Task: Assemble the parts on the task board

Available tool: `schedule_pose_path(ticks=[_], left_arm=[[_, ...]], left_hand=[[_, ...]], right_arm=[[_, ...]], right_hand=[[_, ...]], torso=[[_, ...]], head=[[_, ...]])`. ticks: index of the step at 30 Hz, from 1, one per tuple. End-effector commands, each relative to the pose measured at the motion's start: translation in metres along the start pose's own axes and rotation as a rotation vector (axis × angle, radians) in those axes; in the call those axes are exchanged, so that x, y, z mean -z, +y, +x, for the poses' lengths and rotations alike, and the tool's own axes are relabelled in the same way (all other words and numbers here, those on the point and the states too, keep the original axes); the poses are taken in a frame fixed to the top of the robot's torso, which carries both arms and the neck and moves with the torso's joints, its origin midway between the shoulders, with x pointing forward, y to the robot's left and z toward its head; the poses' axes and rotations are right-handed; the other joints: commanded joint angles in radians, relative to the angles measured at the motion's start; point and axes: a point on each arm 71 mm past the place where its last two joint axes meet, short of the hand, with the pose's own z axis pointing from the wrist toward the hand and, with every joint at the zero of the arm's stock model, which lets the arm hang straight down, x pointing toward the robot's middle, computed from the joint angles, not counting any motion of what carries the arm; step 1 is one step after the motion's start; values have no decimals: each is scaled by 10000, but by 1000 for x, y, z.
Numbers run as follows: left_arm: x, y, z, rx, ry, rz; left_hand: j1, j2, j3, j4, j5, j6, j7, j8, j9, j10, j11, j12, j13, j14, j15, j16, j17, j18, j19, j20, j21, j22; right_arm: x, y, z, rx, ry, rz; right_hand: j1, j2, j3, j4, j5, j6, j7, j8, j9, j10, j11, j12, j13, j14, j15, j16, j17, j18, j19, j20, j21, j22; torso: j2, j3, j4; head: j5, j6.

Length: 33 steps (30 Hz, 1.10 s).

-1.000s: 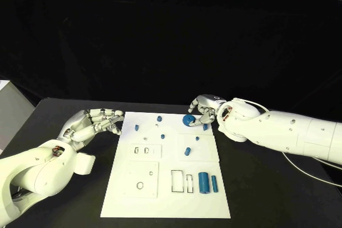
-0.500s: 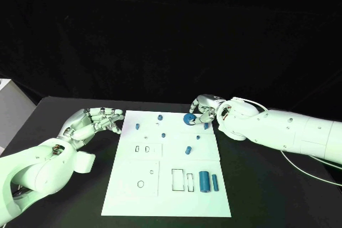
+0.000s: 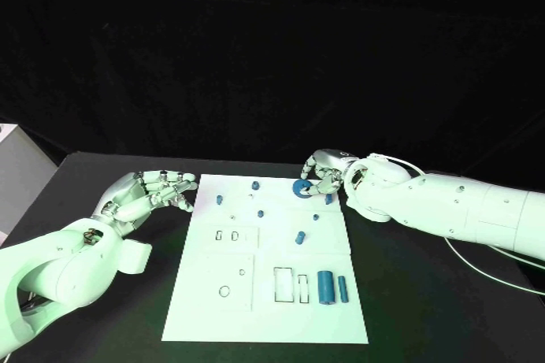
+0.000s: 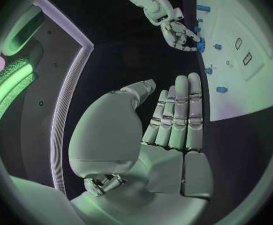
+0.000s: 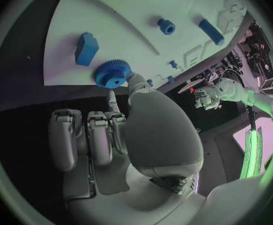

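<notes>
The right hand reached for a blue gear on the task board. The left hand held nothing, fingers loosely extended beside the board. The gear's underside was hidden.

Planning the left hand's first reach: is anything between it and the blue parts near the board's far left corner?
Nothing visible: the open left hand is beside the task board, bare table between it and the nearest blue part.

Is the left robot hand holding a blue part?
No; the left robot hand hovers beside the task board with nothing in it.
</notes>
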Motion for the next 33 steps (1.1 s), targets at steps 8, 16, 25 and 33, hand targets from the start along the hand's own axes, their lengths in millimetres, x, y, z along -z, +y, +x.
schedule_pose_path(ticks=[8,16,25,33], left_arm=[[-1,0,2,48,205,-4],[-1,0,2,60,246,-51],[-1,0,2,59,271,-76],[-1,0,3,65,287,-79]], left_hand=[[1,66,47,-9,-58,-67,-12,-10,8,-85,13,-45,5,-62,6,66,-10,27,-43,9,63,8],[-6,61,43,-6,-64,-81,-3,-19,8,-103,21,-47,4,-76,12,77,-15,27,-61,15,77,17],[-14,59,40,-2,-66,-94,4,-26,6,-117,27,-49,3,-84,17,84,-18,27,-72,19,85,21],[-14,59,40,-2,-66,-94,4,-26,6,-117,27,-49,3,-84,17,84,-18,27,-72,19,85,21]], right_arm=[[-1,-3,7,107,303,37],[-2,-4,10,165,399,99],[-1,-3,8,106,33,-79],[4,14,2,534,-1030,-1053]], right_hand=[[0,82,73,-10,75,62,-20,25,-11,1062,-11,34,2632,1060,35,34,2629,-184,521,50,50,1556],[2,54,77,-15,74,48,-17,17,-16,1062,-9,34,2632,1060,35,34,2629,-181,514,51,40,1544],[599,367,1349,-89,-577,373,-106,101,-76,1062,-89,34,2632,1060,-25,34,2629,-194,529,12,92,1629],[722,-354,3714,-721,-495,1346,-508,898,222,1062,-459,34,2632,1060,-358,34,2629,-190,515,-301,72,1646]], torso=[[-5,-4,-6],[-2,5,-18],[-18,-4,-15],[-31,-17,2]], head=[[51,-100],[76,-154],[90,-145],[94,-103]])
